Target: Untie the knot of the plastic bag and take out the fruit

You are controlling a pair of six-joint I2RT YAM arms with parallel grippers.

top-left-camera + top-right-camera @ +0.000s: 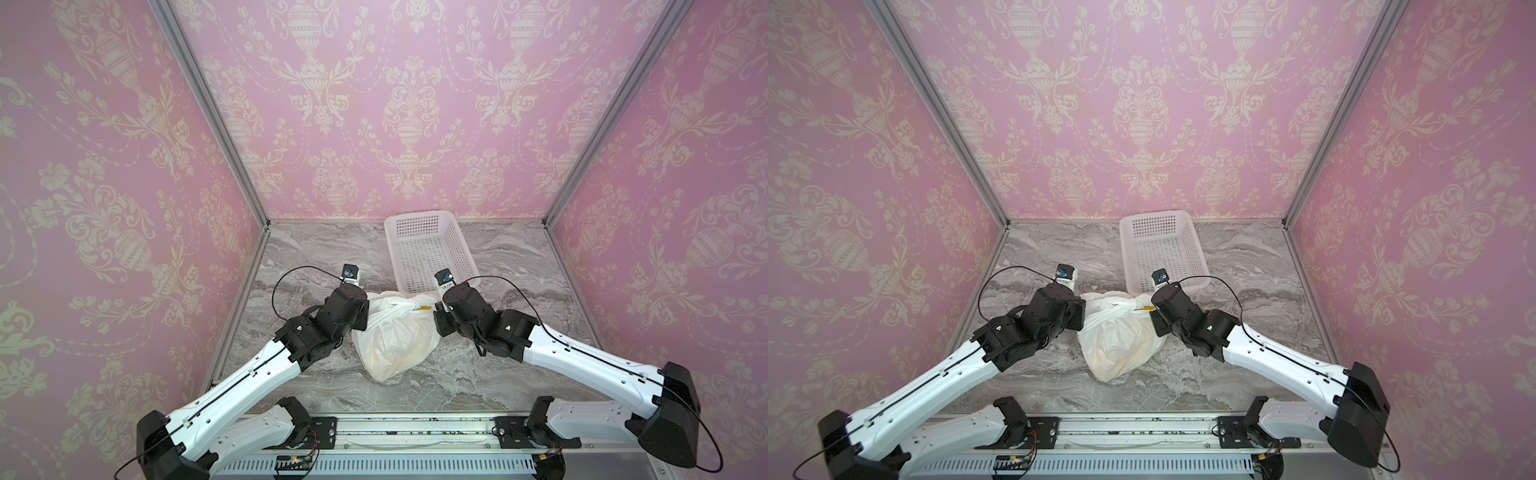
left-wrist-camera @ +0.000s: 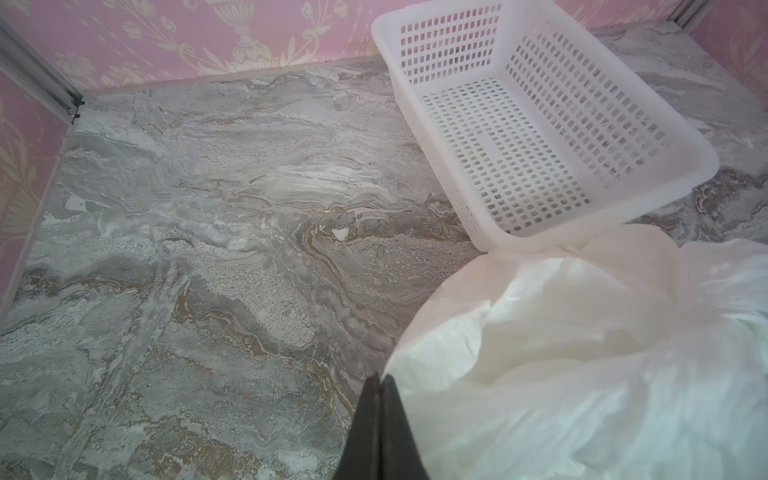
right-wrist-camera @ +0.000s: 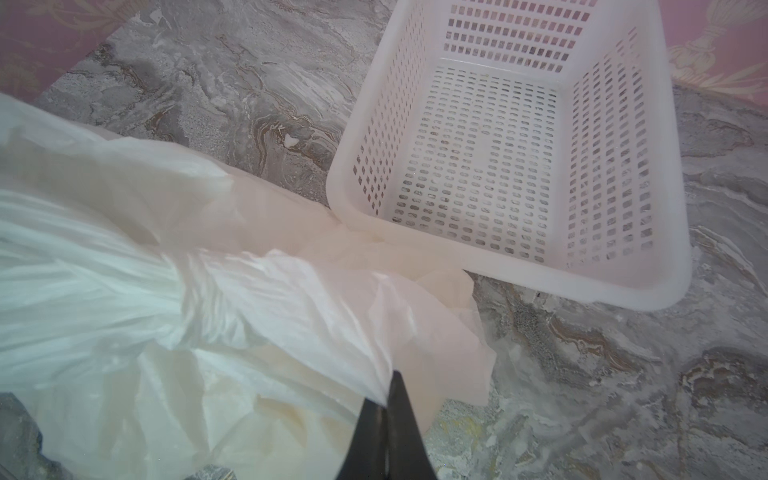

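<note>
fingers (image 2: 371,436) on the left are sitting pressed together at the plastic bag's (image 1: 395,345) 10 o'clock side, right fingers (image 3: 401,428) are clamping film at 2 o'clock, so pull slowly outward, easing the knot (image 1: 405,306) at 12 o'clock.

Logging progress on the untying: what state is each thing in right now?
plastic bag: closed, lying on table
knot: tied
fruit: inside bag, yellow bit showing
basket: upright, empty
left tool: shut beside bag's edge
right tool: shut on bag film
</note>
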